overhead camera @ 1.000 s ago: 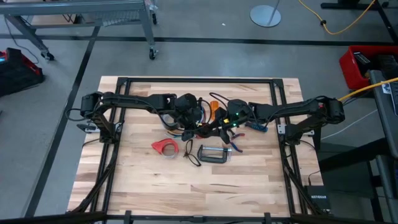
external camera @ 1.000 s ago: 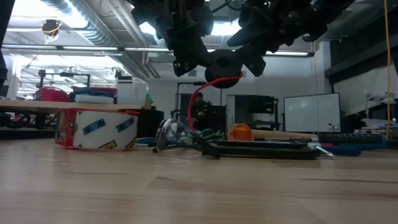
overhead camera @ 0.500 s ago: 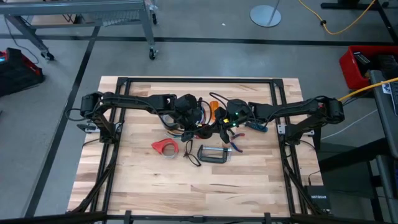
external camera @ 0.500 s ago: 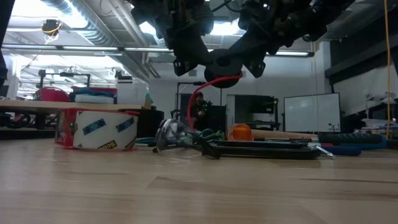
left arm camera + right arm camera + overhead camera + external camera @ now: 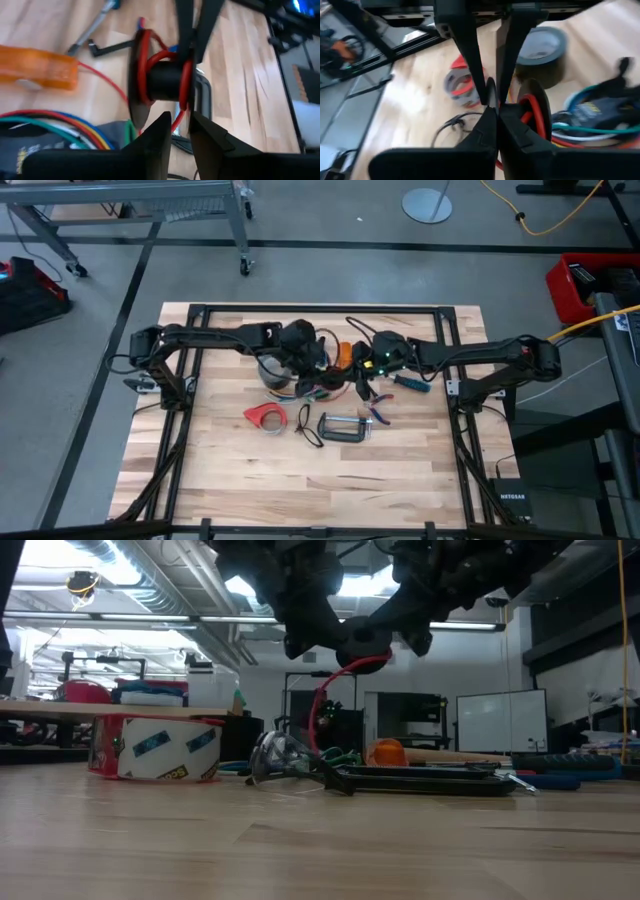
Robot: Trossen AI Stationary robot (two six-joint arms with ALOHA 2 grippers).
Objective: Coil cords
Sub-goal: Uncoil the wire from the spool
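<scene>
Both arms meet above the upper middle of the table in the high view. The right gripper (image 5: 492,107) is clamped on the flange of a black spool (image 5: 165,80), around whose hub a red cord (image 5: 145,65) is looped. The left gripper (image 5: 180,122) has its fingers nearly together just beside that spool, opening to let go of its flange edge. The rest of the cords (image 5: 300,390), green, blue and orange, lie bunched on the table below the left gripper, near the grey tape roll (image 5: 545,50). The loose red loop could slip off the spool's edge if tension drops, and pulling hard may drag the bunch into the C-clamp (image 5: 343,427)
</scene>
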